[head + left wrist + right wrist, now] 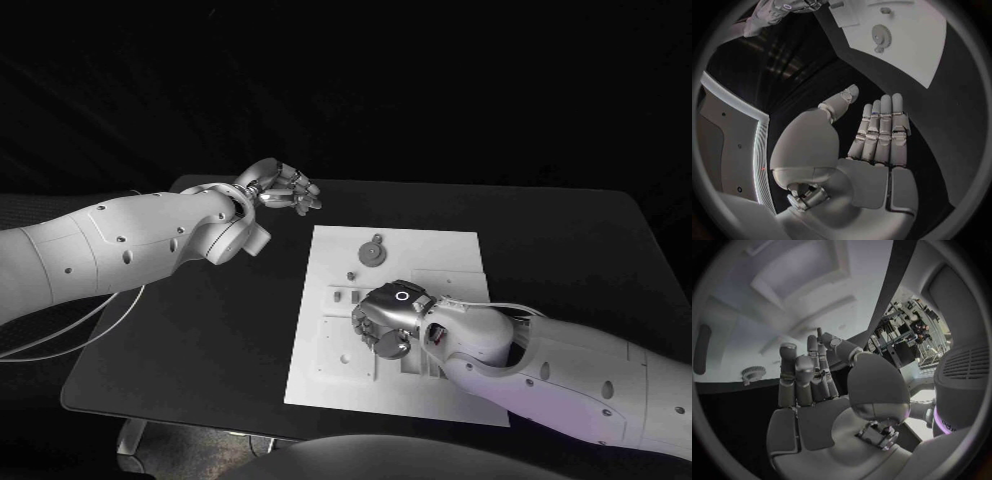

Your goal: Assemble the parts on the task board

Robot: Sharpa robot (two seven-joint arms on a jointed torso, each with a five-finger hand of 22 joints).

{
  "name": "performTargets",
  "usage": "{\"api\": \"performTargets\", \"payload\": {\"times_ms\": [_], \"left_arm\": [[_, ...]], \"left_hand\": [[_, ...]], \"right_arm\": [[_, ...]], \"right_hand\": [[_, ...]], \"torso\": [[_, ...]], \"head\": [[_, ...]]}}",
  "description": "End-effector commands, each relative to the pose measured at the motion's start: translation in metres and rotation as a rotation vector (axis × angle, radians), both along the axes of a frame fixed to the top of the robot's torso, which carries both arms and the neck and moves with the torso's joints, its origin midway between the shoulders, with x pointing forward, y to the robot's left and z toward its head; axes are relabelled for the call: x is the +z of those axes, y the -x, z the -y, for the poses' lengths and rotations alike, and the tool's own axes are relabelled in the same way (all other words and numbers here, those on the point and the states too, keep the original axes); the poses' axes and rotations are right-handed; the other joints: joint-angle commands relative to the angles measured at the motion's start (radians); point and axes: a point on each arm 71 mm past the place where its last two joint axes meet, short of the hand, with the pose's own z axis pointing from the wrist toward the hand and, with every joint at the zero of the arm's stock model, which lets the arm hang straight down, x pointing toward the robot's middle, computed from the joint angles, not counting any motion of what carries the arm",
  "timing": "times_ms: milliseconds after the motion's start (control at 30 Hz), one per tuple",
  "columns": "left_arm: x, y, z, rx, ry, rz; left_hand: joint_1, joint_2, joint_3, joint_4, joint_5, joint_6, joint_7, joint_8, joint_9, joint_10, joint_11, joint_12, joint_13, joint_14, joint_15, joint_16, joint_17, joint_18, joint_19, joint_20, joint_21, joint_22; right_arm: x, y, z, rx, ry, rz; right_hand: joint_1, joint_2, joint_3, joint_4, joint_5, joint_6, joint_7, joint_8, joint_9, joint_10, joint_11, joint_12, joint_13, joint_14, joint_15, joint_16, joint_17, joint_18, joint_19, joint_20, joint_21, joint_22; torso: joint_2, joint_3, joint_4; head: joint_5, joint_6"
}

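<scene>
Looking down from the head camera, I see the task board (433, 245) lying in the middle of the black table (188, 340), with my right hand (387, 318) resting over its lower middle area, among the small parts there. From above I cannot tell whether that hand is pinching anything; in the right wrist view its fingers (796, 377) are curled and close together over the white plate, and I cannot make out any part between them. A round gear-like part (372, 252) lies on the far end of the board, apart from the right hand, with a few smaller parts (343, 295) just beside the hand on the board's left side. My left hand (283, 188) hangs just beyond the board's far left corner, close to it. In the left wrist view its fingers (880, 131) are extended side by side, the thumb set apart, and it holds nothing; the gear (881, 36) shows beyond on the board.
</scene>
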Motion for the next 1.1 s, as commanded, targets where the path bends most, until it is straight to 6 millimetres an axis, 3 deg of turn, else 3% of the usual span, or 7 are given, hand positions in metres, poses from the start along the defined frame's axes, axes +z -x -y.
{"api": "performTargets", "payload": {"times_ms": [33, 500, 633, 733, 1100], "left_arm": [[0.001, 0.000, 0.002, -0.005, 0.001, 0.009], [0.001, 0.000, 0.002, -0.005, 0.001, 0.007], [0.001, 0.000, 0.002, -0.004, 0.001, 0.006], [0.001, 0.000, 0.001, -0.003, 0.000, 0.004], [0.001, 0.001, 0.001, -0.002, 0.000, 0.002]], "left_hand": [[0.006, 0.006, 0.001, 0.005, -0.002, -0.007, -0.002, -0.002, -0.001, -0.006, -0.001, 0.000, -0.002, 0.003, 0.003, -0.006, 0.002, 0.015, 0.003, 0.004, -0.006, 0.001], [0.006, 0.007, 0.001, 0.005, -0.002, -0.007, -0.002, -0.002, -0.001, -0.006, -0.001, 0.000, -0.002, 0.003, 0.003, -0.007, 0.003, 0.015, 0.003, 0.004, -0.006, 0.002], [0.006, 0.006, 0.001, 0.005, -0.002, -0.007, -0.001, -0.002, -0.001, -0.006, -0.001, 0.000, -0.003, 0.003, 0.003, -0.007, 0.004, 0.015, 0.003, 0.004, -0.007, 0.002], [0.007, 0.006, 0.001, 0.005, -0.002, -0.007, -0.001, -0.002, -0.001, -0.007, -0.001, 0.000, -0.003, 0.003, 0.003, -0.008, 0.004, 0.015, 0.003, 0.004, -0.007, 0.002], [0.007, 0.005, 0.001, 0.005, -0.002, -0.009, -0.001, -0.002, -0.002, -0.008, 0.000, -0.001, -0.004, 0.002, 0.004, -0.010, 0.006, 0.015, 0.002, 0.004, -0.008, 0.002]], "right_arm": [[-0.003, 0.002, -0.001, 0.010, 0.013, -0.012], [-0.008, 0.001, 0.000, -0.005, 0.049, -0.048], [-0.013, 0.000, 0.001, -0.009, 0.089, -0.070], [-0.015, 0.000, 0.001, -0.009, 0.098, -0.080], [-0.014, 0.000, 0.000, -0.016, 0.072, -0.084]], "right_hand": [[0.003, 0.011, 0.007, -0.002, 0.003, 0.008, -0.001, 0.004, 0.002, 0.028, 0.016, 0.002, 0.001, -0.006, -0.009, -0.006, 0.001, 0.052, 0.000, -0.004, 0.003, 0.016], [-0.005, 0.009, 0.006, -0.001, 0.003, -0.006, 0.005, -0.005, 0.001, 0.016, 0.022, -0.010, -0.002, -0.011, -0.003, -0.009, 0.002, 0.052, -0.005, -0.002, -0.001, 0.016], [-0.023, -0.042, -0.009, 0.004, 0.003, -0.059, 0.027, -0.035, -0.007, -0.003, 0.032, -0.026, -0.006, -0.022, 0.008, -0.012, 0.006, 0.052, -0.014, 0.003, -0.005, 0.016], [-0.035, -0.063, -0.024, 0.007, 0.001, -0.078, 0.036, -0.045, -0.010, -0.005, 0.034, -0.029, -0.006, -0.027, 0.009, -0.013, 0.008, 0.052, -0.017, 0.006, -0.006, 0.017], [-0.055, -0.085, -0.072, 0.019, 0.002, -0.115, 0.050, -0.062, -0.015, -0.014, 0.038, -0.038, -0.003, -0.035, 0.014, -0.014, 0.012, 0.052, -0.022, 0.008, -0.009, 0.016]], "torso": [[0.000, 0.0003, -0.0002], [0.000, -0.0006, 0.0000], [0.000, -0.0008, 0.0001], [0.000, -0.0006, 0.0002], [0.000, 0.0003, -0.0001]], "head": [[0.001, -0.001], [0.002, -0.001], [0.002, -0.001], [0.002, -0.002], [0.002, -0.004]]}}
